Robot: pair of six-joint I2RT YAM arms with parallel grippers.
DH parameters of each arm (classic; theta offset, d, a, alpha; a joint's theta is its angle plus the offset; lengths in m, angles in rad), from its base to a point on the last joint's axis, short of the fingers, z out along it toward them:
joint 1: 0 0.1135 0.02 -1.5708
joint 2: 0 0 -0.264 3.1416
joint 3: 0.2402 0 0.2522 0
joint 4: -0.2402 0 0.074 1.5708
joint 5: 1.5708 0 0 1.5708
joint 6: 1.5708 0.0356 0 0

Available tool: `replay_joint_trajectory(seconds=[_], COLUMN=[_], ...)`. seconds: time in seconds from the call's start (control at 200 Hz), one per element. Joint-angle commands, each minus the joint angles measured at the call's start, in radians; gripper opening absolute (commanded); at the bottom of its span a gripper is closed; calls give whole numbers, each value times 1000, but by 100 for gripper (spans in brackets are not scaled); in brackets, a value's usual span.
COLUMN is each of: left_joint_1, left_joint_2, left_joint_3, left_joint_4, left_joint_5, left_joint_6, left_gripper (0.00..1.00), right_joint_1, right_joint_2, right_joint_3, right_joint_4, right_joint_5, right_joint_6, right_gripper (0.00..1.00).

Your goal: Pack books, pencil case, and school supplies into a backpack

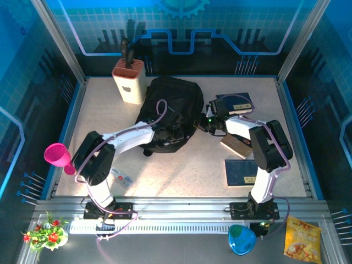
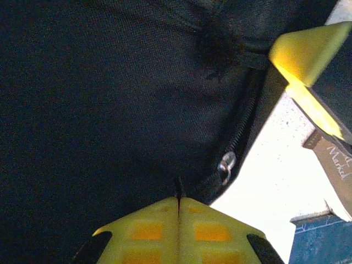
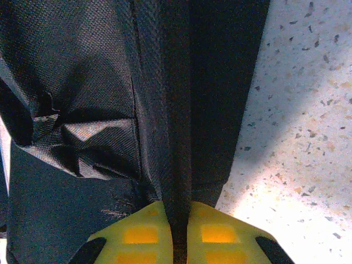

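Observation:
The black backpack (image 1: 168, 107) lies mid-table. My left gripper (image 1: 165, 133) rests on its near edge. In the left wrist view the left gripper (image 2: 179, 201) is shut, with a thin black tab of the backpack (image 2: 110, 110) pinched at the tips beside a zipper ring (image 2: 226, 163). My right gripper (image 1: 199, 125) is at the bag's right side; in the right wrist view it (image 3: 180, 212) is shut on a black fabric band (image 3: 179, 110). Three books lie to the right: blue (image 1: 236, 103), tan-edged (image 1: 235, 146), blue (image 1: 242, 171). A small pale packet (image 1: 121, 176), perhaps the pencil case, lies front left.
A cream knife block (image 1: 129, 81) stands behind the backpack on the left. A pink cup (image 1: 56, 154) hangs at the left table edge. Below the front rail are a blue bowl (image 1: 240, 239), a snack bag (image 1: 302, 237) and flowers (image 1: 47, 231).

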Motion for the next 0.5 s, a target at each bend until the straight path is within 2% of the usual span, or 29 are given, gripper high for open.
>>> replay_joint_trajectory(seconds=[0.0, 0.28, 0.42, 0.495], left_joint_1=[-7, -6, 0, 6], left_joint_2=[-71, -148, -160, -139], left_joint_3=[-23, -94, -74, -41], left_joint_4=[-118, -176, -93, -58], left_joint_5=[-44, -125, -80, -46], left_joint_6=[46, 53, 47, -3], left_gripper=[0, 0, 0, 19], right_joint_1=[-7, -6, -4, -3], right_joint_2=[37, 49, 48, 47], right_joint_3=[27, 49, 49, 46], right_joint_4=[-20, -30, -19, -19], right_joint_5=[82, 89, 62, 57], right_joint_6=[-10, -24, -26, -26], right_gripper=[11, 10, 11, 11])
